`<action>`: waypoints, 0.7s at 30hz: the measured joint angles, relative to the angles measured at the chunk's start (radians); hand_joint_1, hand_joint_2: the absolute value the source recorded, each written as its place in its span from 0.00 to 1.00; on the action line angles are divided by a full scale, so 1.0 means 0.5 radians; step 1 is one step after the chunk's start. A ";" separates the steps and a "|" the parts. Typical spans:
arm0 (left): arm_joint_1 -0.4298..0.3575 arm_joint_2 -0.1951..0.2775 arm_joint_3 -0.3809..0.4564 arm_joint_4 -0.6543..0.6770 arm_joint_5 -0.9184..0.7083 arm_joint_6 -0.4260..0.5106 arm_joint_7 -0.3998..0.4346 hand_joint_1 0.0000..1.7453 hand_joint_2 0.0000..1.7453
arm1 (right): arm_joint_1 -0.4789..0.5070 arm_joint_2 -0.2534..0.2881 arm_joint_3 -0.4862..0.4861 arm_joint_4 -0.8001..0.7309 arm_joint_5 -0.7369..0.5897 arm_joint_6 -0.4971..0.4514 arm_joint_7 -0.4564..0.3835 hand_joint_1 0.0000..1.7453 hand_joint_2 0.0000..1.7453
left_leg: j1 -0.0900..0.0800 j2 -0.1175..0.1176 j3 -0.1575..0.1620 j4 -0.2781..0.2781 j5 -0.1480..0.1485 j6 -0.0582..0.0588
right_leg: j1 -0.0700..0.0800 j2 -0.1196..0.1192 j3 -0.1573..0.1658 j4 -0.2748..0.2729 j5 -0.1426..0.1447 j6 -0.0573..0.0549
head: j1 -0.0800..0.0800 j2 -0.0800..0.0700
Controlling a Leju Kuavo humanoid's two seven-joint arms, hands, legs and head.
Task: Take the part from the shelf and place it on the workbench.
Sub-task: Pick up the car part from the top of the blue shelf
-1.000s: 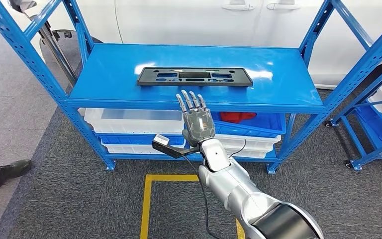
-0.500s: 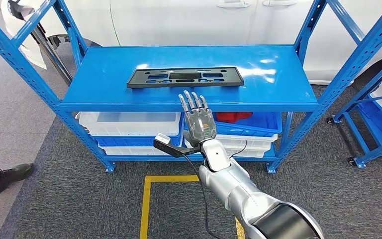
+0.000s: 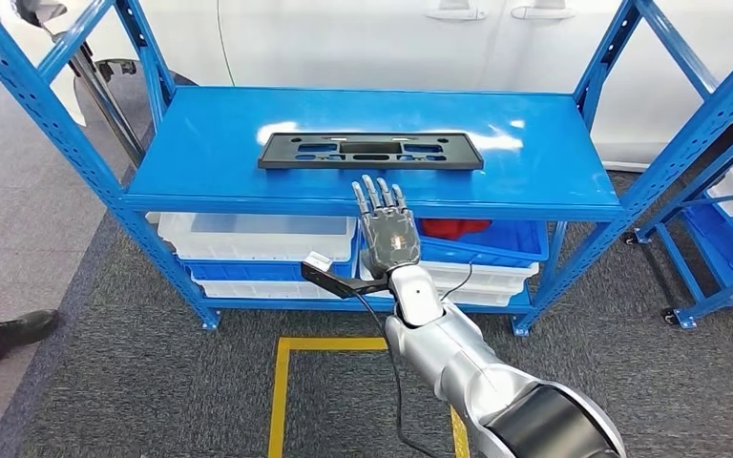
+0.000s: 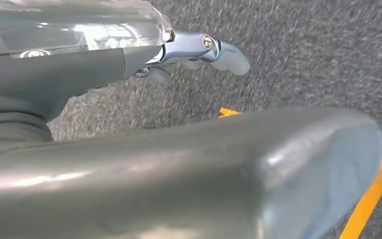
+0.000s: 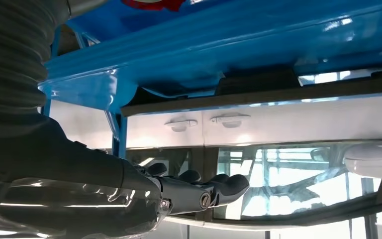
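The right hand (image 3: 387, 234) is reaching up from the lower middle of the head view, fingers spread and straight, holding nothing. Over the last second it has crept only slightly down and right, and its fingertips are now just short of the front lip of the blue shelf (image 3: 210, 143). The whole picture has swayed left and back between frames, so the camera is moving, not the things. The part (image 3: 370, 151), a flat black slotted plate, is lying untouched in the upper middle of the frame, on the top shelf, near the fingertips but apart from them. The grasp seems not yet begun; the reach is closing in.

In the left wrist view the left hand (image 4: 199, 50) is hanging over grey carpet, blurred, with fingers apparently loosely curled; I cannot tell its state. The workbench is out of frame. White bins (image 3: 258, 234) and something red (image 3: 453, 226) are sitting partly hidden under the top shelf.
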 joint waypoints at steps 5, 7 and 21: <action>0.002 -0.001 -0.013 0.000 0.000 0.000 0.001 0.00 0.00 | -0.004 -0.017 0.017 0.033 0.000 0.007 0.009 0.00 1.00 | -0.001 -0.007 0.008 0.018 -0.021 -0.013 | -0.011 -0.001 0.063 -0.209 0.195 -0.007 | 0.000 0.000; -0.001 -0.002 -0.015 0.000 0.000 0.000 0.000 0.00 0.00 | -0.015 -0.016 0.025 0.041 -0.001 0.007 0.013 0.00 1.00 | -0.007 -0.007 0.010 0.028 -0.034 -0.031 | -0.004 0.000 0.157 -0.416 0.268 -0.026 | -0.001 0.000; 0.003 0.001 -0.026 0.000 0.000 0.011 0.000 0.00 0.00 | -0.062 -0.009 0.030 0.066 -0.031 -0.032 -0.014 0.00 1.00 | -0.004 -0.001 -0.106 0.202 -0.026 -0.078 | 0.016 0.004 0.232 -0.464 0.234 -0.104 | -0.003 0.000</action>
